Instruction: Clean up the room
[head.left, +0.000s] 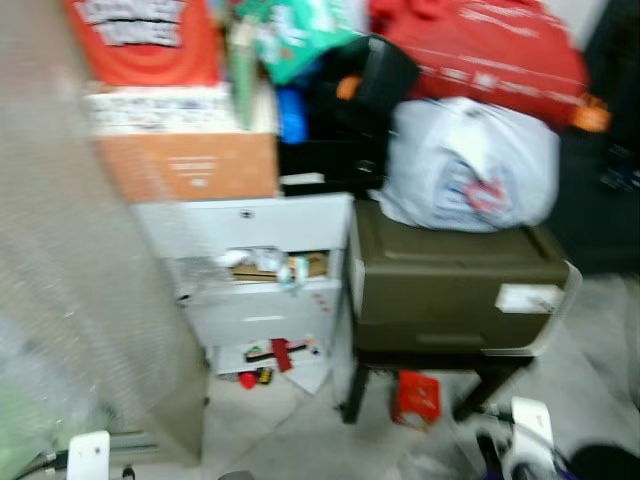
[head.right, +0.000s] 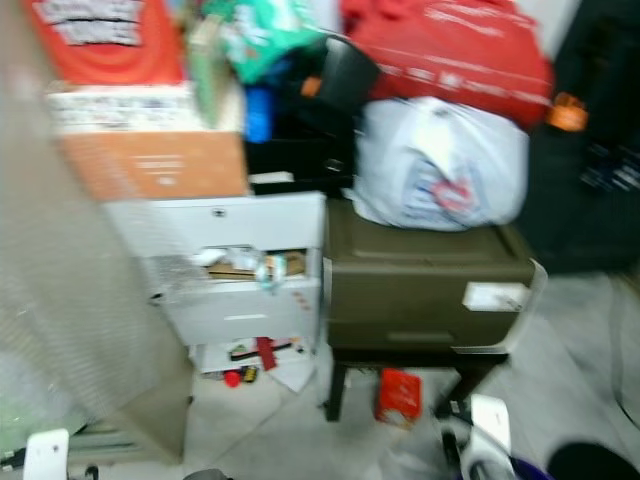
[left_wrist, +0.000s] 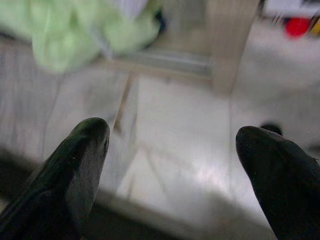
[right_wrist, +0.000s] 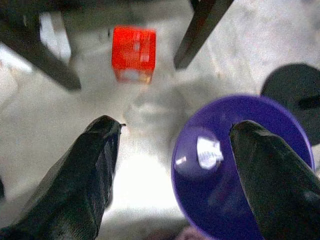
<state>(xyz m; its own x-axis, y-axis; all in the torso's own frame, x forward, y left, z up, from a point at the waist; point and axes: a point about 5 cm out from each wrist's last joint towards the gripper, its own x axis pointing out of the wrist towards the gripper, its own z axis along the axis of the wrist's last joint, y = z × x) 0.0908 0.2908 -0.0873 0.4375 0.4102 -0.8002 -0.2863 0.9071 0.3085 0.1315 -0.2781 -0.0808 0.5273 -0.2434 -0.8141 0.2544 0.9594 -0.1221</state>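
Blurred head views: cluttered corner, cleanup barely begun by the look of it. White drawer unit (head.left: 245, 270) stands with one drawer hanging open, odds and ends inside; small red and yellow bits (head.left: 262, 362) scattered on the floor (head.left: 300, 430) at its foot. Beside it, an olive case (head.left: 450, 285) sits on a dark stool (head.left: 430, 375), white plastic bag (head.left: 470, 165) on top, red bag (head.left: 480, 45) above that. Small red box (right_wrist: 133, 52) lies on the floor between the stool legs. Right hand (right_wrist: 175, 165) low, fingers spread and released, gripping nothing; a purple bowl (right_wrist: 220, 170) sits under and between them, red box just ahead. Left hand (left_wrist: 172, 160) also released, empty, over bare floor near a green cloth (left_wrist: 75, 30). Judgement: floor litter, box, bowl and open drawer all remain to be dealt with.
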